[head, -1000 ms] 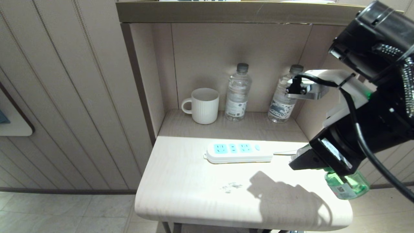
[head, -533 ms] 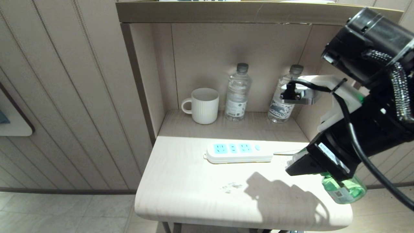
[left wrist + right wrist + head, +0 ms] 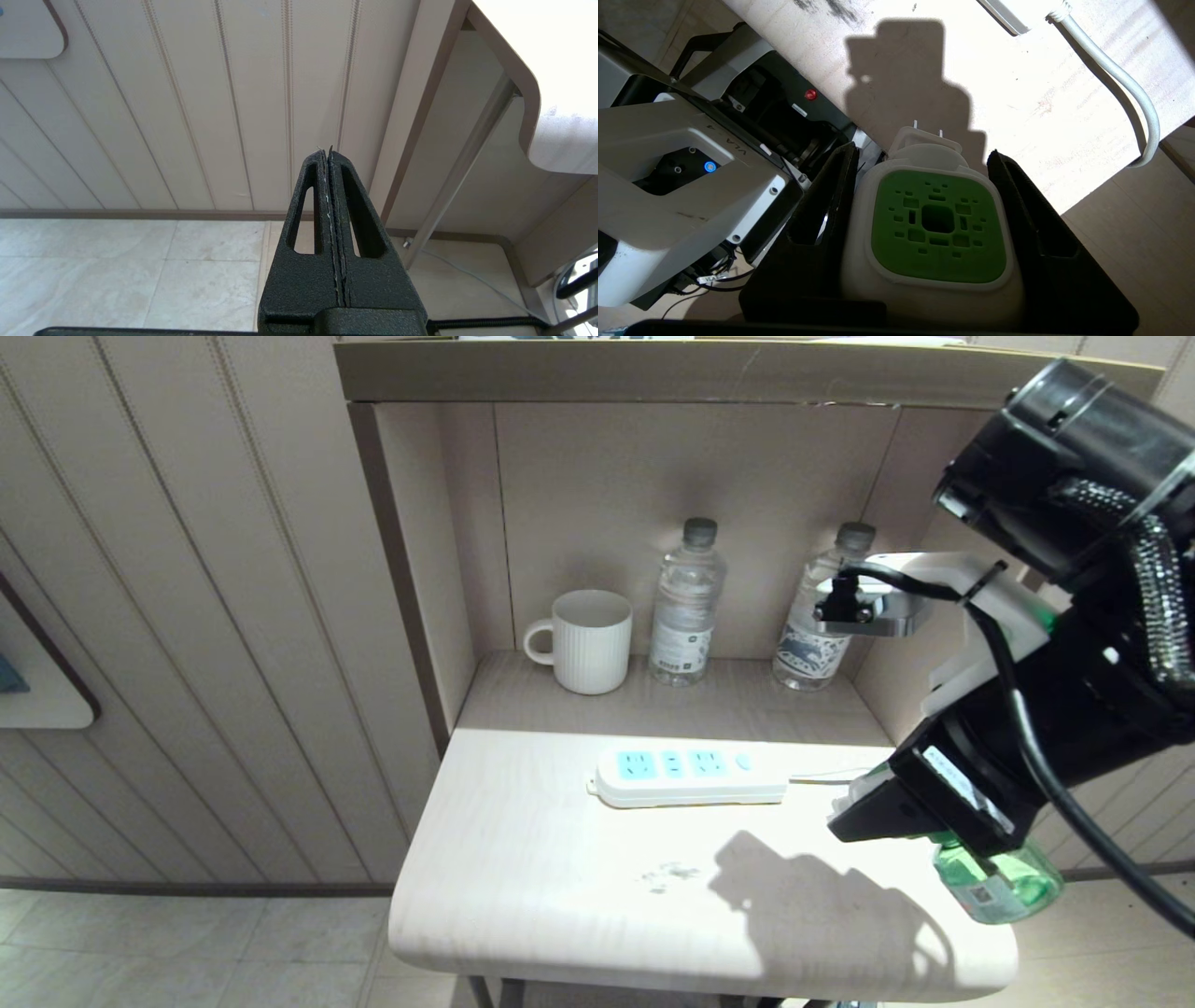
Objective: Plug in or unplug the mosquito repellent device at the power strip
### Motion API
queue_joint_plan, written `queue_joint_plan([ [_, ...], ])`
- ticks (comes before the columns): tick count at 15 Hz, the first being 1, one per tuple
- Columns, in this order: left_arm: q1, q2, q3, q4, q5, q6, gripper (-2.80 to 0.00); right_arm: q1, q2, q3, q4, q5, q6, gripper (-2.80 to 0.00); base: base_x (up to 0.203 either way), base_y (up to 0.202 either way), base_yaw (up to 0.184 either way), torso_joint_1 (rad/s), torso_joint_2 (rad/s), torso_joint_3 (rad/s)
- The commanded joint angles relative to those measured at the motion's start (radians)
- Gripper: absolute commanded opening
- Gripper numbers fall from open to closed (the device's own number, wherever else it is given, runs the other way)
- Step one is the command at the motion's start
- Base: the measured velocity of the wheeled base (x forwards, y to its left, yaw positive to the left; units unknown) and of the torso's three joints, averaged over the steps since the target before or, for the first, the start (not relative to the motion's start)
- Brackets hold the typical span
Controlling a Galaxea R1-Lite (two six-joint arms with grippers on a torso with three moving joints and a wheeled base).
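Note:
The mosquito repellent device (image 3: 938, 224) has a white head with a green vented face, and its two prongs point toward the tabletop. My right gripper (image 3: 922, 153) is shut on its head, one finger on each side. In the head view the right gripper (image 3: 878, 812) hangs over the table's right end, and the green liquid bottle (image 3: 1004, 882) sticks out below it. The white power strip (image 3: 689, 775) lies flat on the table to the gripper's left, sockets empty, apart from the device. My left gripper (image 3: 326, 151) is shut and empty, parked low beside the table.
A white mug (image 3: 588, 641) and two clear water bottles (image 3: 686, 607) (image 3: 822, 616) stand in the alcove behind the strip. The strip's white cord (image 3: 1125, 88) runs off the table's right edge. The table (image 3: 560, 877) has a rounded front edge and a grey smudge (image 3: 667, 875).
The right arm has barely shifted, and the device stays in its grip over the table's right end. The power strip has not moved.

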Motion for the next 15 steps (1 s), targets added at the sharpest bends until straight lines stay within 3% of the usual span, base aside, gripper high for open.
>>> queue_joint_plan([
  [1, 0.000, 0.002, 0.000, 0.000, 0.000, 0.000, -2.80, 0.002, -0.001, 0.001, 0.007, 0.000, 0.000, -2.80, 0.000, 0.000, 0.000, 0.000, 0.00, 0.000],
  [8, 0.000, 0.002, 0.000, 0.000, 0.000, 0.000, -2.80, 0.000, 0.003, 0.014, 0.000, -0.007, 0.005, -2.80, 0.000, 0.000, 0.000, 0.003, 0.00, -0.003],
  [15, 0.000, 0.002, 0.000, 0.000, -0.001, 0.000, -2.80, -0.001, 0.006, 0.015, 0.000, -0.007, 0.005, -2.80, 0.000, 0.000, 0.000, 0.178, -0.41, -0.236],
])
